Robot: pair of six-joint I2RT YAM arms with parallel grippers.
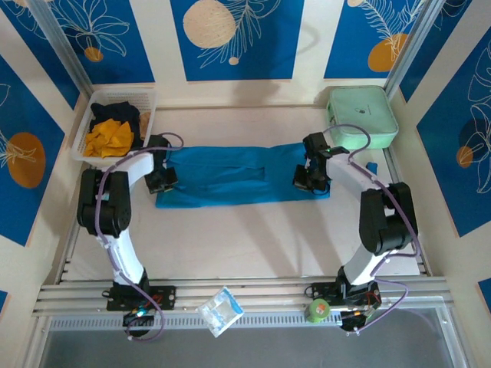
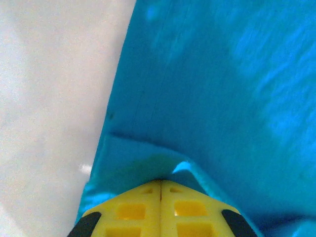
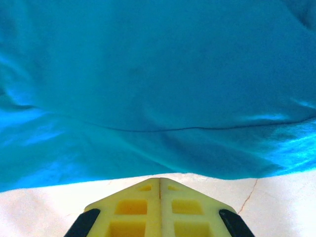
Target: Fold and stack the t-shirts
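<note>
Nearest to me, the left gripper (image 2: pixel 160 183) is pressing its yellow fingers (image 2: pixel 132 211) fully together. The teal t-shirt (image 1: pixel 238 175) is puckering up right around their tips, so they are evidently pinching a bit of its end. The right gripper (image 3: pixel 159 180) is shut above the other end. Its jaws are meeting with no gap, and the hem is lying just at the tips, with bare table (image 3: pixel 44 212) showing on either side of them. I cannot tell how much cloth, if any, is between them. Beyond both pairs of fingers the shirt is lying flat as a long folded band, stretching from one gripper across to the other. I am judging it light, limp and a little slick, so it will be sagging between any two holds and slipping out of a shallow nip. Taking hold deeper in from the hem, through all the layers at the corners, looks wiser to me. Farther off, past the left fingers, an orange-yellow t-shirt (image 1: pixel 109 139) and a black t-shirt (image 1: pixel 115 115) are sitting crumpled in a white basket (image 1: pixel 83 132).
</note>
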